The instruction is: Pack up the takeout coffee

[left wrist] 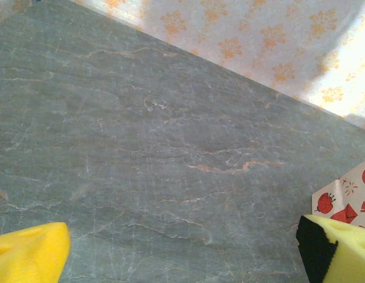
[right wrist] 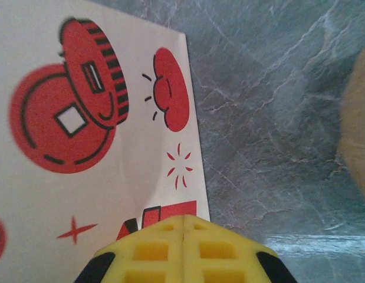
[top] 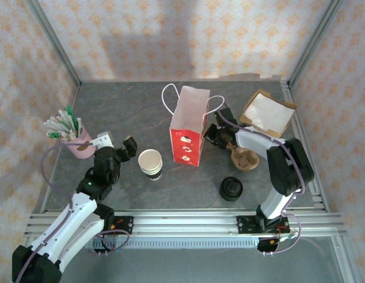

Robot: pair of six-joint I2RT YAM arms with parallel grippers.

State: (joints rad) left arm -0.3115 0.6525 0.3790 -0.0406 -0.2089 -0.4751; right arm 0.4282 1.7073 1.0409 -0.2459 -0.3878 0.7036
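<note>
Reference: clock directions are read in the top view from the paper gift bag [top: 187, 130], with 12 o'clock at the far wall.
Tabletop [top: 120, 106]: grey, marble-veined.
Paper gift bag: stood upright near the centre, printed in red and white, with white cord handles and the mouth open.
Takeout coffee: its position cannot be told; the depth of the bag is not seen into.
Nested paper cups [top: 150, 161]: lidless, cream inside with a dark wall, set at 7 to 8 o'clock, apart from the bag.
Stack of black lids [top: 231, 188]: set at 5 o'clock, well apart from the cups.
Pulp cup carrier [top: 244, 159]: laid at 4 o'clock, partly covered by the right arm.
Cardboard box [top: 268, 112]: at 3 o'clock by the right rail, with white paper inside.
Pink cup [top: 76, 144]: at 9 o'clock, filled with stirrers and sachets.
Left end effector [top: 117, 143]: released, with the fingers spread wide and nothing between them. It is held at 9 o'clock, between the pink cup and the nested paper cups.
Right end effector [top: 213, 134]: clenched, with the yellow pads pressed together and nothing between them. It is placed just beside the bag at 3 o'clock; contact with the bag cannot be told.
</note>
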